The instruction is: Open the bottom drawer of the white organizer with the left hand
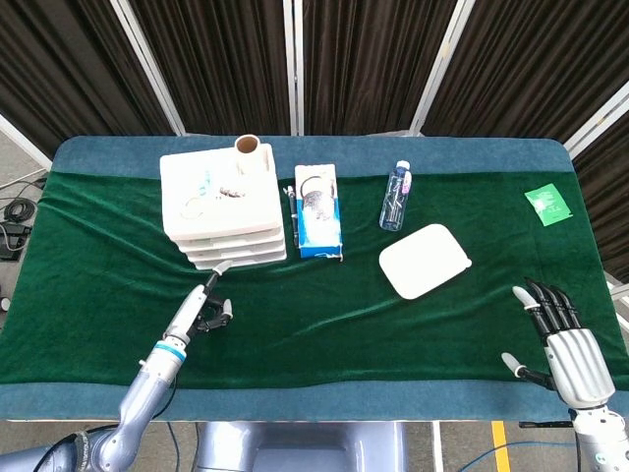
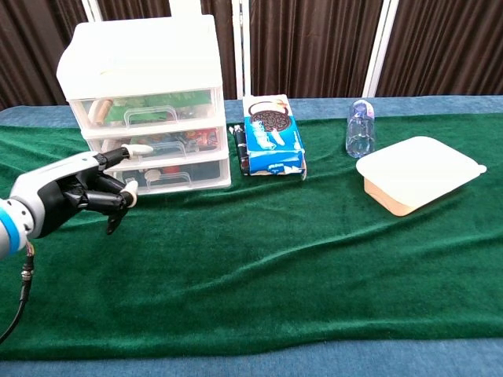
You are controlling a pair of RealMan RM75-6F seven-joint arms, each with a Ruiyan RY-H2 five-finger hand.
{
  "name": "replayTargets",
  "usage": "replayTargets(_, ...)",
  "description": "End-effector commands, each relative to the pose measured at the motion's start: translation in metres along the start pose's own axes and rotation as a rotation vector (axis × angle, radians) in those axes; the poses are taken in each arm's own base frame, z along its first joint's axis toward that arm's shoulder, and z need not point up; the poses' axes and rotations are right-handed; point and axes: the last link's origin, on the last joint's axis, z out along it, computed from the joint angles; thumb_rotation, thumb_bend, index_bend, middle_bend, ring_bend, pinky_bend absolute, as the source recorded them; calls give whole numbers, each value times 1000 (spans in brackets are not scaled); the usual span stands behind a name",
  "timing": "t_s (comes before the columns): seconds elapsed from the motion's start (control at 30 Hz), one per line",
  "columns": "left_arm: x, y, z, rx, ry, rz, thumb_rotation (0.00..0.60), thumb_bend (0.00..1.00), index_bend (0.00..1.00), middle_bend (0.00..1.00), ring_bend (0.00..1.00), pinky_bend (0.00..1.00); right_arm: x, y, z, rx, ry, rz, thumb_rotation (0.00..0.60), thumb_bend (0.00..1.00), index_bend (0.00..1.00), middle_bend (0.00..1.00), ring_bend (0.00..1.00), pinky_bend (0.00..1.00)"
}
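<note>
The white organizer (image 1: 222, 206) (image 2: 145, 102) stands at the back left of the table, with three clear drawers, all closed. Its bottom drawer (image 2: 167, 177) carries a clear handle on its front. My left hand (image 1: 201, 309) (image 2: 75, 196) hovers just in front of the organizer's lower left, one finger stretched toward the drawers and the others curled in, holding nothing. It is close to the drawer fronts; I cannot tell whether it touches them. My right hand (image 1: 564, 341) rests at the table's near right edge with fingers spread and empty; the chest view does not show it.
A blue cookie box (image 1: 318, 210) (image 2: 273, 134) and a black pen lie right of the organizer. Further right are a water bottle (image 1: 395, 196) (image 2: 360, 128), a white lidded container (image 1: 425, 260) (image 2: 416, 173) and a green packet (image 1: 547, 205). A cardboard tube (image 1: 248, 147) stands on top of the organizer.
</note>
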Motion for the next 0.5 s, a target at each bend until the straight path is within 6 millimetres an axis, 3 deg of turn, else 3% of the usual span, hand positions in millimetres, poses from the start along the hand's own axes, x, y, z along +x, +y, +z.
replayTargets(0.03, -4, -2, 5, -3, -2, -24, 600, 734, 0, 873, 740, 696, 0, 0, 0, 0, 0, 0, 600, 84, 5, 0, 0, 0)
replayTargets(0.5, -14, -3, 19, 8, -21, -106, 600, 734, 0, 872, 740, 696, 1, 0, 0, 1, -2, 7, 600, 85, 5, 0, 0, 0)
